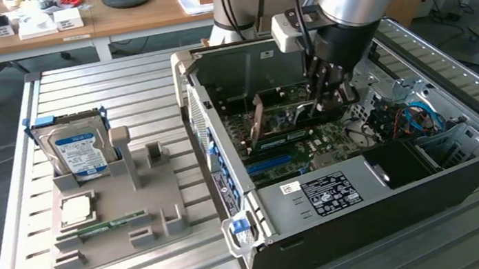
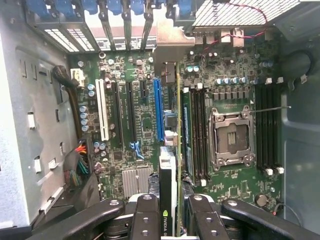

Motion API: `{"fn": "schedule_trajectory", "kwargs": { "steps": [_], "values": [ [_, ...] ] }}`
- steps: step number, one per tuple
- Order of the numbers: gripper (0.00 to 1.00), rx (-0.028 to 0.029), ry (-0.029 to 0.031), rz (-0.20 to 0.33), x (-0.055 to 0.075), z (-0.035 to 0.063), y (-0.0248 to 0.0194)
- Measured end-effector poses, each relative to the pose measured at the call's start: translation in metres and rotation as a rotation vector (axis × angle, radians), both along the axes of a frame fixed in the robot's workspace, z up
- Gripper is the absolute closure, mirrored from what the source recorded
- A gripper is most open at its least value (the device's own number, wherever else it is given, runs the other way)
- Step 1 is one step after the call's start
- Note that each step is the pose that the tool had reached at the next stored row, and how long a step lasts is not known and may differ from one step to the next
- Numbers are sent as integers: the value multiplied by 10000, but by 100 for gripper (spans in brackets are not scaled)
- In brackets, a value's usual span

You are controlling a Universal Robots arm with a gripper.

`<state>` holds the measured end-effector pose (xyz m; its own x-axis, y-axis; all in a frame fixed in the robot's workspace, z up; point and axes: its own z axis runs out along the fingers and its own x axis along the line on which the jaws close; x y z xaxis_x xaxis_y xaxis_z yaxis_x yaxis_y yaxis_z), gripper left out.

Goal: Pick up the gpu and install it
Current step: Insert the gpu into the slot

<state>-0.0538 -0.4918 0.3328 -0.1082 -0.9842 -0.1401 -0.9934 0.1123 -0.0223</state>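
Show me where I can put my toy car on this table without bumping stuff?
Bare slats lie on the table beyond the hard drive, up to its far edge, and along the near edge in front of the gray holder. The strip between holder and computer case is narrow. Inside the case is crowded: the fingers grip the gpu there.

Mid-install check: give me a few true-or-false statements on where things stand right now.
1. The gripper holds the gpu. True.
2. The gpu is inside the open case, over the motherboard. True.
3. The hard drive lies flat in the case. False: it stands upright on the tray, outside the case.
4. The memory stick is in the gripper. False: it lies on the tray.
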Motion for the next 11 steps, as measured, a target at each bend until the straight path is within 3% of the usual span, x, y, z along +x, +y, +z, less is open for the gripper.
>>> {"fn": "schedule_trajectory", "kwargs": {
  "steps": [11],
  "values": [
    [73, -3, 1, 1, -7, -68, 0]
  ]
}}
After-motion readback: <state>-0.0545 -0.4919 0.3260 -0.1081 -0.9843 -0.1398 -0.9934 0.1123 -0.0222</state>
